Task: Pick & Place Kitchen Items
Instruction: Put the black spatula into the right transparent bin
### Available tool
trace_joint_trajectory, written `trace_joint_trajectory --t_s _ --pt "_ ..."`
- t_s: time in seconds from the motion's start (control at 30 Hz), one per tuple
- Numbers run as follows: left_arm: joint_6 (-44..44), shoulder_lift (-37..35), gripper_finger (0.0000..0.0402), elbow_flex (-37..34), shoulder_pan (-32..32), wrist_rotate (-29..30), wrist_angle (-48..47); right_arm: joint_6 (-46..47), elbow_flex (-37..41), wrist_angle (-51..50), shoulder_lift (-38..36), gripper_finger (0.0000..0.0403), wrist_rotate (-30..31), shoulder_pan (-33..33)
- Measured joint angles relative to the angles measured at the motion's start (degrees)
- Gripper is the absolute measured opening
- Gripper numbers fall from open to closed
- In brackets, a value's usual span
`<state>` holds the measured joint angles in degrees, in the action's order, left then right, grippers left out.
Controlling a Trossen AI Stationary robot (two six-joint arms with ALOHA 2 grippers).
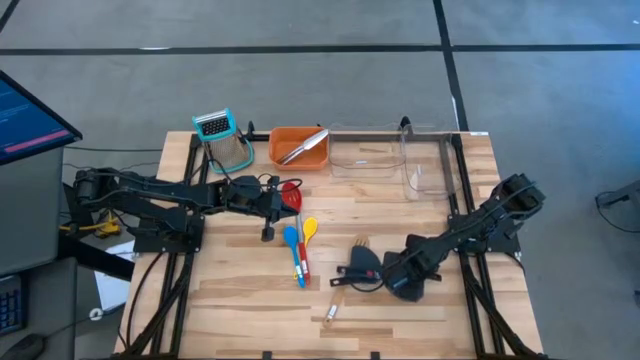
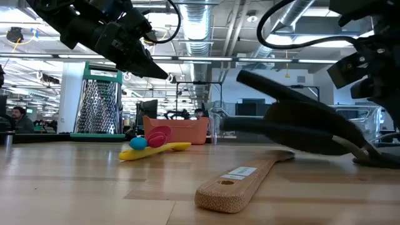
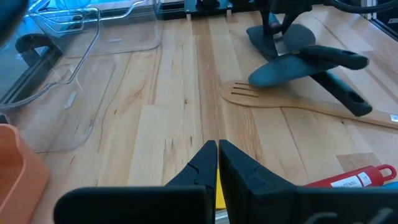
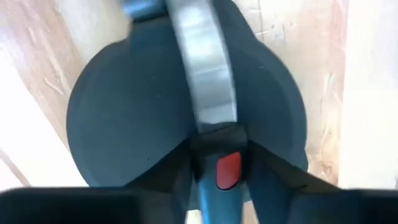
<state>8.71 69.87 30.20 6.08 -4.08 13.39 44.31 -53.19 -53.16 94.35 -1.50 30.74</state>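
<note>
High view: the left gripper (image 1: 283, 200) was left of centre, beside the red spoon (image 1: 293, 192); a blue spoon (image 1: 291, 244) and a yellow spoon (image 1: 309, 229) lay just below it. The right gripper (image 1: 392, 272) was lower right of centre, at the black spatulas (image 1: 362, 268). Silver tongs (image 1: 303, 146) lay in the orange tray (image 1: 283, 136), upper centre.

Low view: a wooden spatula (image 2: 240, 182) lay in the foreground, the spoons at middle left.

Left wrist view: the left fingers (image 3: 202, 167) were pressed together, holding nothing.

Right wrist view: the right gripper (image 4: 214, 163) was closing on a black spatula (image 4: 130, 118) with a metal neck.
</note>
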Motion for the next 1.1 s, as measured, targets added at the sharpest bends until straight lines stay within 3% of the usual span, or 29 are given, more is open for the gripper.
trace_joint_trajectory --t_s 0.07,0.37,0.73,1.1 --pt "0.0 0.0 0.0002 0.0 0.0 0.0 0.0 0.2 0.0 -0.1 0.0 0.0091 0.2 0.0" --pt "0.0 0.0 0.0002 0.0 0.0 0.0 0.0 1.8 -0.2 -1.6 0.0 0.0090 5.5 0.0" --pt "0.0 0.0 0.0002 0.0 0.0 0.0 0.0 8.3 -7.3 -16.8 0.0 0.0072 24.7 0.0" --pt "0.0 0.0 0.0002 0.0 0.0 0.0 0.0 9.4 -12.8 -23.4 0.0 0.0067 34.1 0.0"
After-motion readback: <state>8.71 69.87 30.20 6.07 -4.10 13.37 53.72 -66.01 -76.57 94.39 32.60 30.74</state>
